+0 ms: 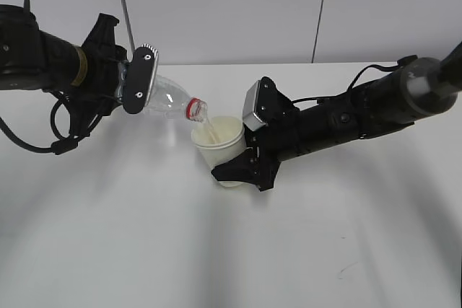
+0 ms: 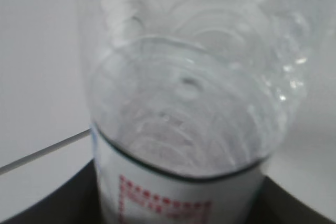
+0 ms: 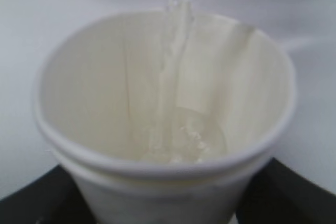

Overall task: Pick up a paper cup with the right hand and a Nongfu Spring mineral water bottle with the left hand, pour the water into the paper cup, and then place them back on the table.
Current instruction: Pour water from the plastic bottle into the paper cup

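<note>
Here the left hand (image 1: 133, 81) grasps the Nongfu Spring mineral water bottle (image 1: 172, 102), tilted with its red-ringed mouth just above the paper cup (image 1: 216, 138). The right hand (image 1: 242, 171) is clenched around the paper cup, held above the tabletop (image 1: 216, 250). A stream of water (image 3: 170, 77) falls into the cup and pools at its bottom.

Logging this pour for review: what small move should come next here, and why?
Probably hold the tilt a little longer. The Nongfu Spring mineral water bottle in the left hand is tipped over the paper cup, held by the right hand, and the water streams in, pooling only at the bottom.
</note>
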`<state>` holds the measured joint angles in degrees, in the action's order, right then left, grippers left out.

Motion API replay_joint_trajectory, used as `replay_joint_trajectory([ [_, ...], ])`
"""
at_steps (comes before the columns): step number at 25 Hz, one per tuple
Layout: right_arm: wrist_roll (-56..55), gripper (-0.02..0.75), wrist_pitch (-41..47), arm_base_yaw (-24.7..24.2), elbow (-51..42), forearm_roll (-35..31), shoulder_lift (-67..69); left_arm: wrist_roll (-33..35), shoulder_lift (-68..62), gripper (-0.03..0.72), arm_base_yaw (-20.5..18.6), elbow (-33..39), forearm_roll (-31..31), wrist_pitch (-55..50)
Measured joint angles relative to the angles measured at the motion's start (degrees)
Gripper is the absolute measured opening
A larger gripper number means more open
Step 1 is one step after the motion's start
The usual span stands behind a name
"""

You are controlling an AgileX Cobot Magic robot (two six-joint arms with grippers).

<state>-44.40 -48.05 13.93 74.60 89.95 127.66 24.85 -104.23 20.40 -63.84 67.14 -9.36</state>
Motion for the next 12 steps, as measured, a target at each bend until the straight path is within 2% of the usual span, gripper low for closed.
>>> replay_joint_trajectory([
  [12,0.00,0.492,0.13,0.00,0.00,0.00,0.00,0.00,0.00,0.377,0.00,0.00,0.92,0.00],
])
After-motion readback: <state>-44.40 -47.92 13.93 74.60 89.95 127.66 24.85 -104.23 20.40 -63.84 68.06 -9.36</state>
